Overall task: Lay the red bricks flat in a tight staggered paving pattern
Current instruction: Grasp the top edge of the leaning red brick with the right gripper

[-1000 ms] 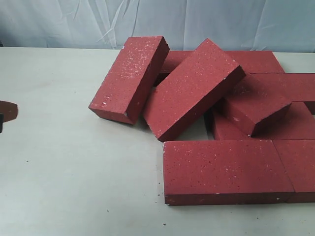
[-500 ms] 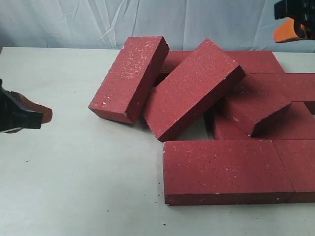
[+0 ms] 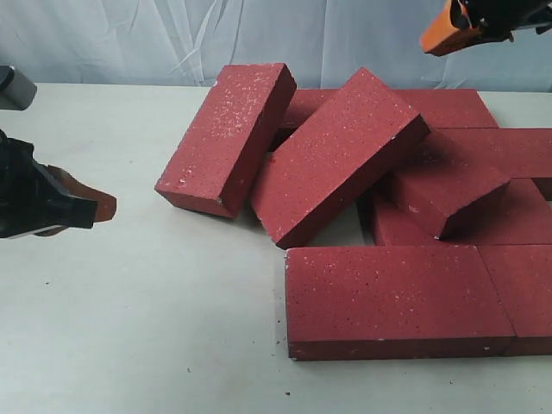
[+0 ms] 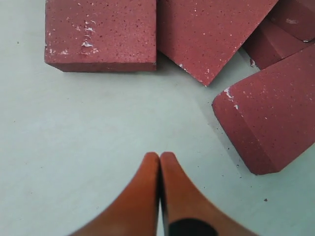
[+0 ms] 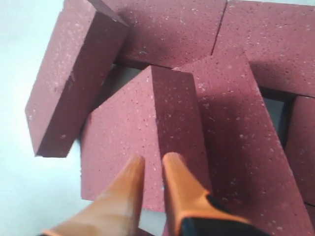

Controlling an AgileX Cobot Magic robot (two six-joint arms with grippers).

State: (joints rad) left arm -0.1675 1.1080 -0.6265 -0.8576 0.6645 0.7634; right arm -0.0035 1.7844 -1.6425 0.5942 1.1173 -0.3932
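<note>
Several red bricks [image 3: 392, 293] heaped on the desk [image 3: 129, 328], most tilted or overlapping, some already laid flat in staggered rows.

First pick is judged to be in hand: a leaning brick from the top of the pile is best taken first, gripped across its width near mid-length so it is not swung, then set flat on bare desk. Fingers are to be spread wider than the brick before descent. Left fingers [image 4: 140, 196] are pressed together and empty, low over bare desk, short of the end face of the left tilted brick [image 3: 228, 138]. Right fingers [image 5: 179, 182] are parted by a narrow gap, nothing pinched, held above the raised corner of the middle tilted brick [image 3: 341, 168], clear of it.
</note>
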